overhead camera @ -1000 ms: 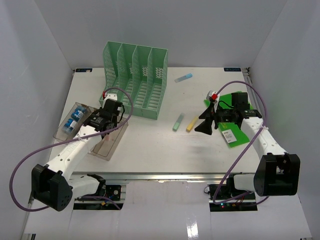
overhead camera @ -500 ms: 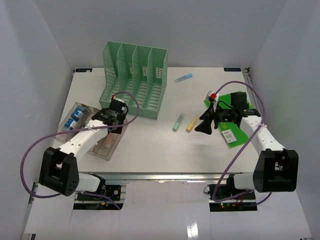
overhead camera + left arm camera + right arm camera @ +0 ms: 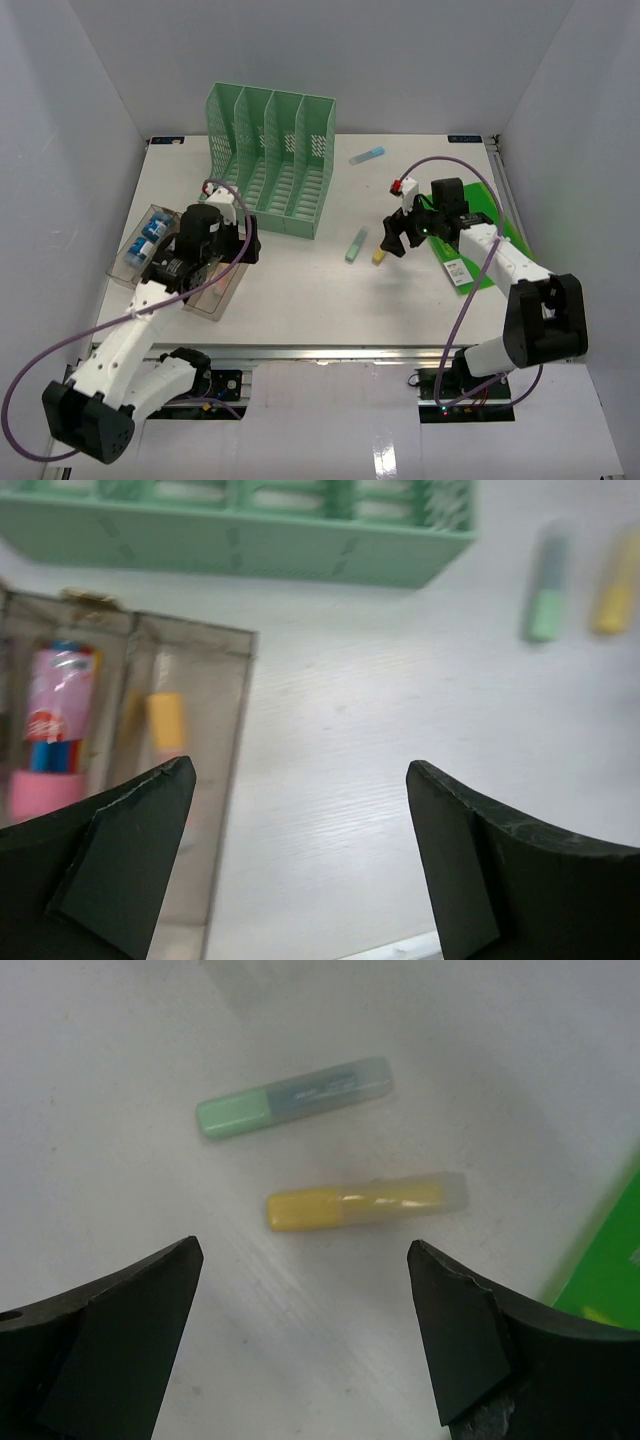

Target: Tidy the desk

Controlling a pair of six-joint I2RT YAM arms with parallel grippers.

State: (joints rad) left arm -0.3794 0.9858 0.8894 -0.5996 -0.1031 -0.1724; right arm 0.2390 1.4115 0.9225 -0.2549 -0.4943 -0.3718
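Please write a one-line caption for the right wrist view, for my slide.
Open right pincer hovering above a yellow highlighter and a green highlighter on the white desk.

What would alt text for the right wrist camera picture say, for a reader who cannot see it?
The right gripper, open and empty, hovers over a yellow highlighter lying on the white desk. A green highlighter lies just beyond it, not touching, and a bright green sheet shows at the right edge.
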